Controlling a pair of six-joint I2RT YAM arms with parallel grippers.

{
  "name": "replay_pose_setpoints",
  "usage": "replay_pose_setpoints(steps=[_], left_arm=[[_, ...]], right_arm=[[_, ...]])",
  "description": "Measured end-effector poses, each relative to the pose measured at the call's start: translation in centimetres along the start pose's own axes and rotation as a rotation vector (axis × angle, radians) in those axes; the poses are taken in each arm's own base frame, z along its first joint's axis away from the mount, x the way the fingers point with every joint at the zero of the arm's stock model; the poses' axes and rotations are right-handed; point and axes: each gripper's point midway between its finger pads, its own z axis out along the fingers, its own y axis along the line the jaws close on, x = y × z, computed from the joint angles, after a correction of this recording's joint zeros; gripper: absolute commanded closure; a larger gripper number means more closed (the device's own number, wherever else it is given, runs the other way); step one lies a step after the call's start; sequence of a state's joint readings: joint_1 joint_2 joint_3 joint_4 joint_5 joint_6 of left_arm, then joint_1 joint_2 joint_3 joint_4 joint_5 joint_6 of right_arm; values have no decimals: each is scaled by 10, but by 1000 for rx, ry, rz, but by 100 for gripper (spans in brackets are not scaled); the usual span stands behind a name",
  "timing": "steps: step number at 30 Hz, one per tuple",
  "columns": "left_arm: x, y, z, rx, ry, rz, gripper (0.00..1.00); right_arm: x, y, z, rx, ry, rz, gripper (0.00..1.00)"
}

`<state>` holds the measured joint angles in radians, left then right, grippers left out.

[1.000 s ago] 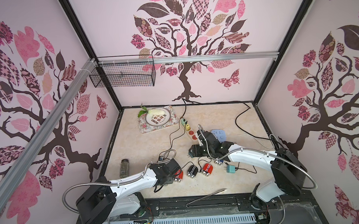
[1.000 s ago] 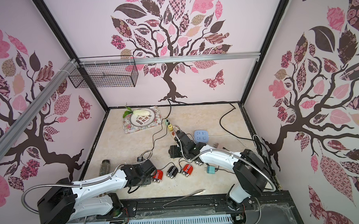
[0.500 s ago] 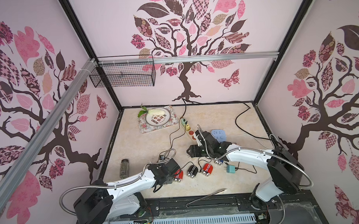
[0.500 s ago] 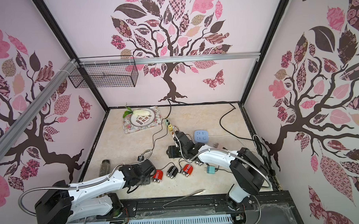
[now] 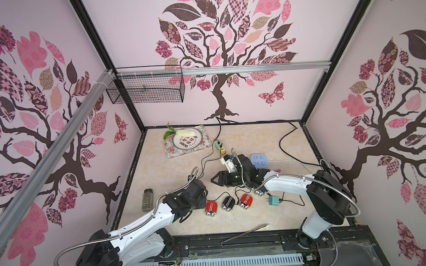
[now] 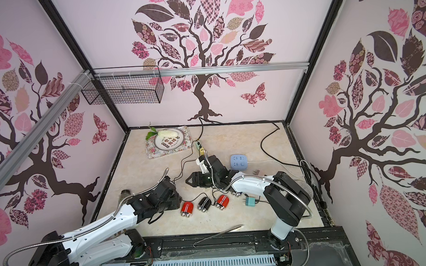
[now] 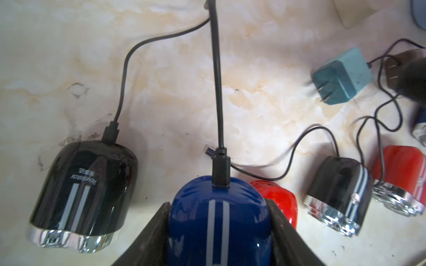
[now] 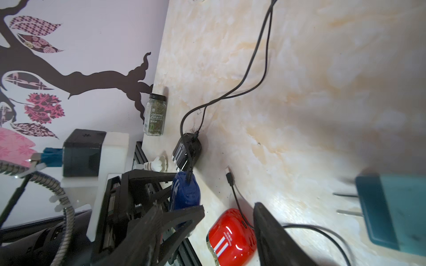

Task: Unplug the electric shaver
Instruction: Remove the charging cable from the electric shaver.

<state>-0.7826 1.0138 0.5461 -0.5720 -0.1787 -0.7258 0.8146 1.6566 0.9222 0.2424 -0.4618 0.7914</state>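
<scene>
Presently, entries are listed by size, hazards first; 12 o'clock is taken as the back wall [image 5: 230,101].

Hazards
1. Right gripper [image 8: 229,206]: held near the tabletop's [image 5: 174,169] centre, jaws apart, nothing between them. The wrong lead could be seized, a red shaver [image 8: 228,236] and a loose connector [image 8: 229,175] being laid in its line.
2. Left gripper [image 7: 217,205]: clamped on the blue shaver [image 7: 219,228] at about 7 o'clock. Should that hold be slack, the glossy body would likely be dragged along with the plug [image 7: 221,170].
3. Black shaver [image 7: 85,193]: just beside the blue one, roughly at its 9 o'clock, corded alike; it could be mistaken or knocked.
4. Plug: seated in the blue shaver's end, not yet drawn. It could be bent by a skewed pull.

Obscured
5. Blue shaver: covered by the left gripper in both top views.
6. Cord's [image 7: 216,80] far end: cut off; its socket cannot be told.
7. Cutting head: not shown in either wrist view.
</scene>
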Motion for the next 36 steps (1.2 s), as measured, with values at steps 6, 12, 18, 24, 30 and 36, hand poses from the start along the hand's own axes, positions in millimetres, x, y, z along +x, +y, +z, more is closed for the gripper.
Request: replay_pose_setpoints(steps=[6,12,18,24,30,36], left_arm=[[-6,-13,0,64,-13,12,71],[-10,-24,-2,117,-26,17,71],[-16,-32,-10,172,-57,18,73],[-17,-35,-12,191,-57,17,77],[-15,-37,-12,207,-54,18,78],[-15,-38,-15,230,-65,16,79]], right_arm=[[8,10,7,-59,37,5,38],[18,9,12,-55,68,4,44],[27,4,21,-56,103,16,48],[30,10,27,-80,121,18,49],[28,21,30,-108,120,4,53],[33,16,35,-106,138,17,61]])
